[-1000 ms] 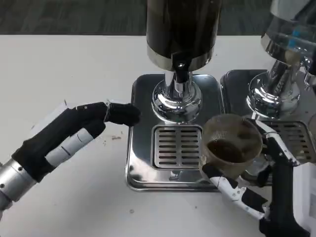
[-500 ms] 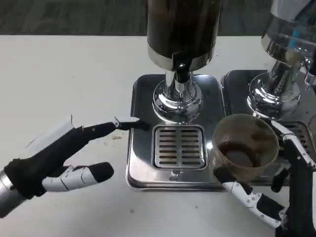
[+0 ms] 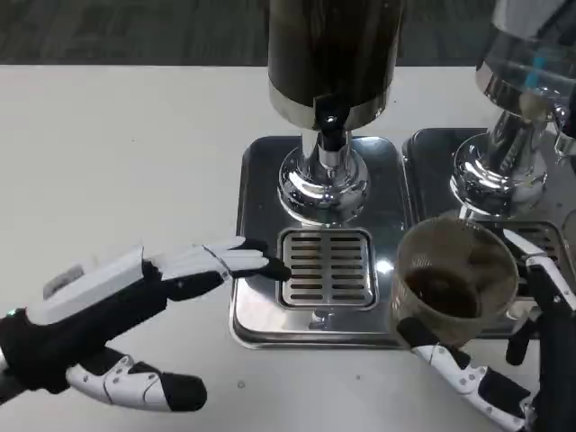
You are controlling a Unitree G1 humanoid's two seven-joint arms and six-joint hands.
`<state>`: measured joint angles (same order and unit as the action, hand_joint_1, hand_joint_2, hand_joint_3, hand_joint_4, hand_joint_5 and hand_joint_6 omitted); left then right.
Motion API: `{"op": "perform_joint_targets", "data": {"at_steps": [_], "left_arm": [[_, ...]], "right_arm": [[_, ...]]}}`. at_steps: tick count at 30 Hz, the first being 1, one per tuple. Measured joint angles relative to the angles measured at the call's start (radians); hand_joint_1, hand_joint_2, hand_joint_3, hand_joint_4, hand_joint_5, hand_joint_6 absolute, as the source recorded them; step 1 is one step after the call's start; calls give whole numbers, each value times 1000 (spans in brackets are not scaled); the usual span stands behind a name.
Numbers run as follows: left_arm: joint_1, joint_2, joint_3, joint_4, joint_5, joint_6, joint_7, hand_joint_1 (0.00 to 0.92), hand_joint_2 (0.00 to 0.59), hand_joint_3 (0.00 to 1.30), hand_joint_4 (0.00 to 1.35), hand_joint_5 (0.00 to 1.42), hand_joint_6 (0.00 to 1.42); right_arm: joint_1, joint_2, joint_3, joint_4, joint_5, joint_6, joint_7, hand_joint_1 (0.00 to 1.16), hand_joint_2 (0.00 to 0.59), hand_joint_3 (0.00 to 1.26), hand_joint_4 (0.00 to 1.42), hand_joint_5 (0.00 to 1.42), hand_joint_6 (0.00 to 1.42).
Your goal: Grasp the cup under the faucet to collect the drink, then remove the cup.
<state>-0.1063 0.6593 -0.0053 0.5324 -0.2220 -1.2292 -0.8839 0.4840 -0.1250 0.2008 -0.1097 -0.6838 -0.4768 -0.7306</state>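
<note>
A clear plastic cup (image 3: 453,286) with dark drink in its bottom is held by my right hand (image 3: 517,360) at the lower right, off to the right of the drip grate (image 3: 326,267). The dark dispenser's faucet (image 3: 330,129) hangs above the grate with nothing under it. At the lower left my left hand (image 3: 135,306) lies flat and open. Its fingertips (image 3: 261,263) reach the left edge of the steel tray (image 3: 256,297).
A second dispenser (image 3: 520,90) with a chrome base stands on its own tray (image 3: 432,153) at the right, just behind the cup. White table (image 3: 117,153) lies bare to the left and along the front edge.
My right hand has carried the cup further right and slightly toward me, away from the grate. The left hand has turned over and slid its fingertips right to the tray's edge.
</note>
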Motion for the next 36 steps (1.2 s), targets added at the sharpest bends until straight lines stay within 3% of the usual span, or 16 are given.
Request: {"op": "perform_joint_targets", "data": {"at_steps": [15, 36], "left_arm": [[22, 89, -16, 21, 2, -121, 58, 0, 110, 166, 16, 12, 90], [60, 127, -90, -16, -4, -154, 139, 0, 109, 164, 21, 9, 76]], "right_arm": [[98, 1, -19, -86, -1, -31, 23, 874, 159, 654, 716, 956, 1278], [147, 16, -37, -143, -2, -67, 26, 888, 157, 681, 753, 968, 1311]]}}
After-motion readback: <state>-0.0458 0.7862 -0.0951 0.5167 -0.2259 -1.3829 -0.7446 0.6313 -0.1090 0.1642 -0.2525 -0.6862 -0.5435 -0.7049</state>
